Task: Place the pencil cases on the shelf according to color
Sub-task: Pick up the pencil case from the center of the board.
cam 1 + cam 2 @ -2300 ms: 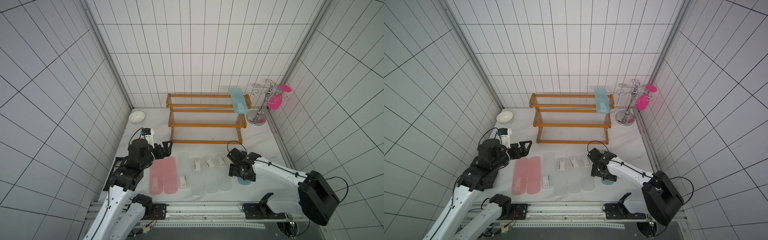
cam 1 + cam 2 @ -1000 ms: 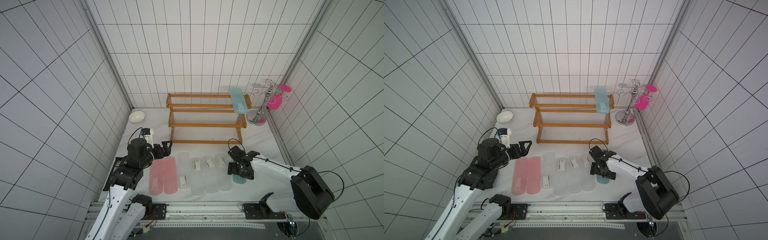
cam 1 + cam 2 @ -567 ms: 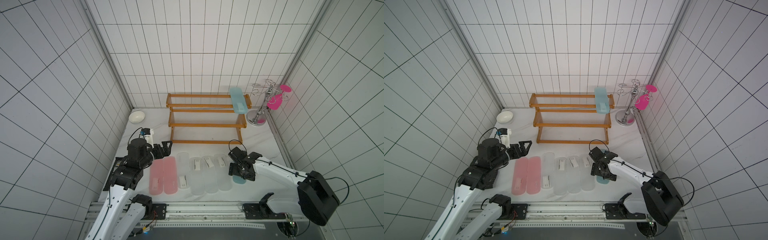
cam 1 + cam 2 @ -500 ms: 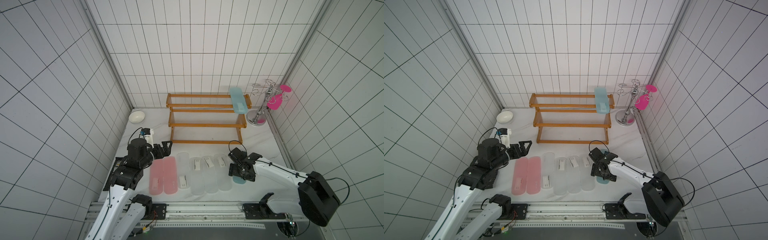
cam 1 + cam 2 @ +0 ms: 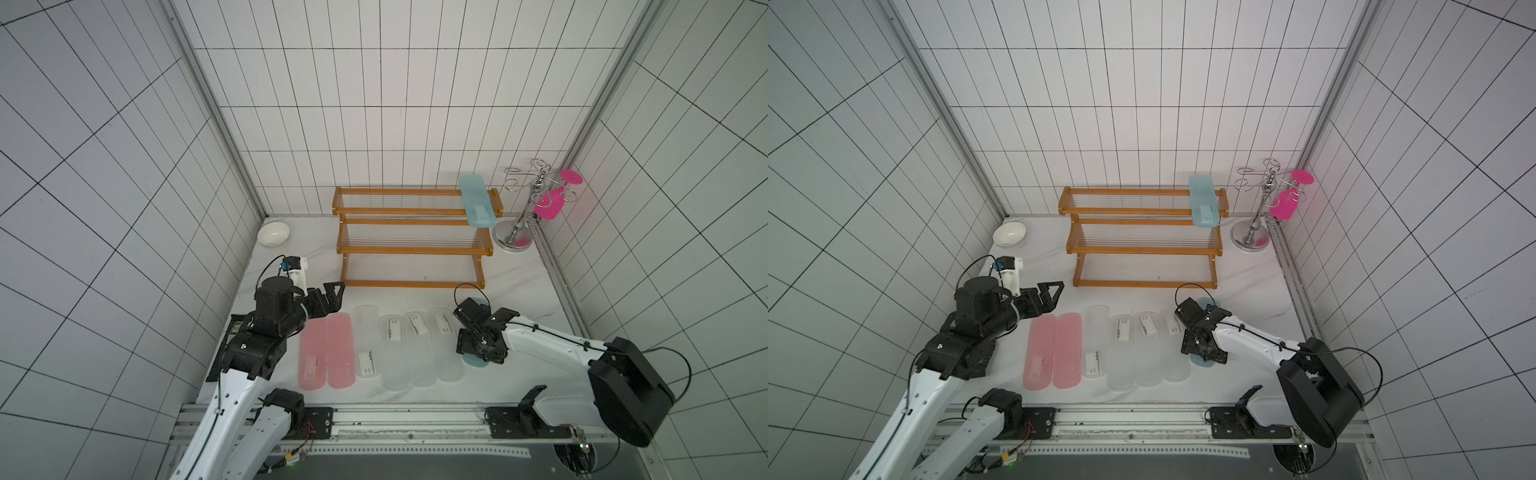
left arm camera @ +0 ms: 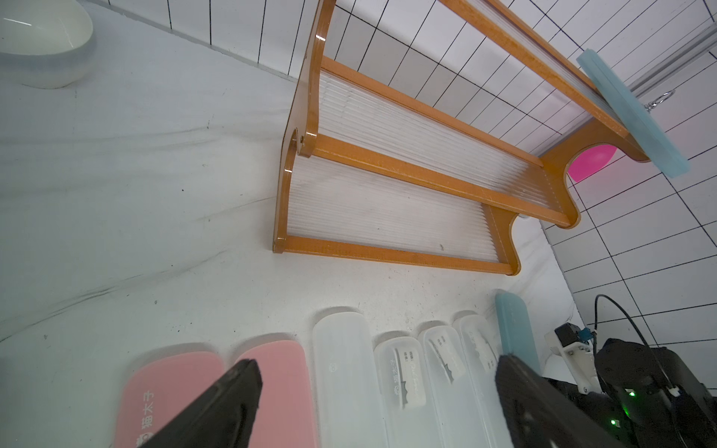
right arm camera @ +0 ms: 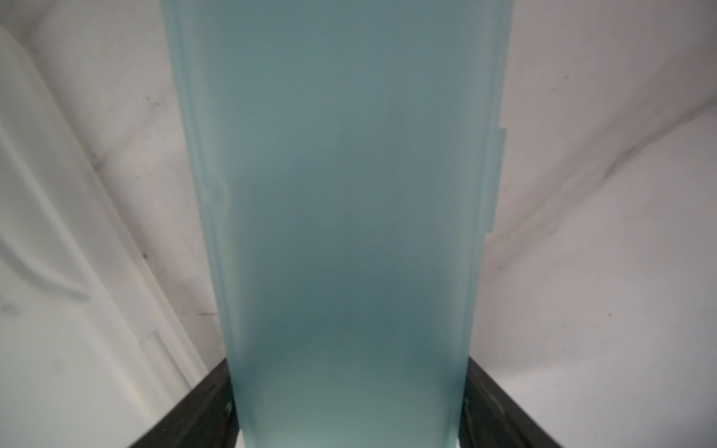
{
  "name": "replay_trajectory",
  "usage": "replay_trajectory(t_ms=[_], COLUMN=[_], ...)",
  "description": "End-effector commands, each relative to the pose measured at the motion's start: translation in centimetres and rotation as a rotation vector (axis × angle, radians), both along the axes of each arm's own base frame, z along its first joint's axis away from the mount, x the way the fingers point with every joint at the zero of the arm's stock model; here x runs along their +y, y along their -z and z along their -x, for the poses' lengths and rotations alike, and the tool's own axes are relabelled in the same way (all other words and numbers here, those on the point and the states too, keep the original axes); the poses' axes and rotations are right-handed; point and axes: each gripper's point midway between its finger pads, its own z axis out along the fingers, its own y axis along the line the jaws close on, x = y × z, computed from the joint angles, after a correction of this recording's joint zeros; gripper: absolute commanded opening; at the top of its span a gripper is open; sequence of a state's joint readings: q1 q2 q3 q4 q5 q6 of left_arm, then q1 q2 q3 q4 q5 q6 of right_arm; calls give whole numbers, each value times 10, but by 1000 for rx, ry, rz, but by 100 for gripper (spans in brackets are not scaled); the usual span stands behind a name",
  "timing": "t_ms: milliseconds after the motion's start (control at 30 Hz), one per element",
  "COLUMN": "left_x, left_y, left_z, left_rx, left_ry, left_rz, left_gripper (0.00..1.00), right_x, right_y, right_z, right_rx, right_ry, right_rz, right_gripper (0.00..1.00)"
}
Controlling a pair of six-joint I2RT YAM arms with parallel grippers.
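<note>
1. The shelf [image 5: 411, 250] sits at 12 o'clock on the tabletop [image 5: 519, 282]. It's orange-brown wood with three stepped tiers of thin clear rods. It holds one teal case [image 5: 478, 203], lying across the 3 o'clock end of the top tier with its near end overhanging.
2. At 6 o'clock there's a side-by-side row, all flat with rounded ends. It runs two pink cases [image 5: 311, 353], four frosted clear cases [image 5: 419, 353], then a second teal case [image 5: 473, 360] at the 3 o'clock end.
3. The right claw [image 7: 348, 368] is closing on that second teal case, fingers [image 7: 201, 407] beside both long edges. The case lies on the tabletop.
4. The left claw [image 6: 376, 360] is spread wide, holding nothing, over the far ends of the pink cases.
5. In both top views the right claw covers most of its case and only the two tips poke out. The right wrist view is filled by its matte, translucent face. The left wrist view shows its far end beside the clear ones.
6. Also around: a chrome wire stand [image 5: 515, 232] at 2 o'clock with a hot-pink goblet [image 5: 548, 205] hung on it, and a glossy white bowl [image 5: 273, 233] at 10 o'clock.
</note>
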State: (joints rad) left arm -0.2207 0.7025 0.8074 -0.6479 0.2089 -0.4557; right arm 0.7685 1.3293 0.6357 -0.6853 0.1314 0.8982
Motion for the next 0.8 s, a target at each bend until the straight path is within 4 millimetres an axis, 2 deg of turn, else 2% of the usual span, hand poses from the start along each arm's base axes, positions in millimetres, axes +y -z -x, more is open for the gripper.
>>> replay_trajectory(t_ms=[0, 233, 333, 567, 767], left_x=[0, 4, 6, -6, -12], left_y=[0, -6, -23, -88, -115], left_z=[-1, 0, -1, -6, -26], left_rx=[-8, -36, -76, -168, -213], left_ry=[0, -16, -29, 6, 19], left_rz=[4, -7, 7, 106, 111], left_gripper=[99, 98, 98, 99, 99], right_x=[-19, -18, -11, 37, 86], right_y=[-7, -45, -67, -125, -186], right_z=[8, 8, 9, 11, -1], right_rx=[-4, -76, -110, -220, -310], right_ry=[5, -20, -72, -287, -417], right_rz=[90, 87, 77, 26, -23], right_gripper=[79, 70, 69, 68, 68])
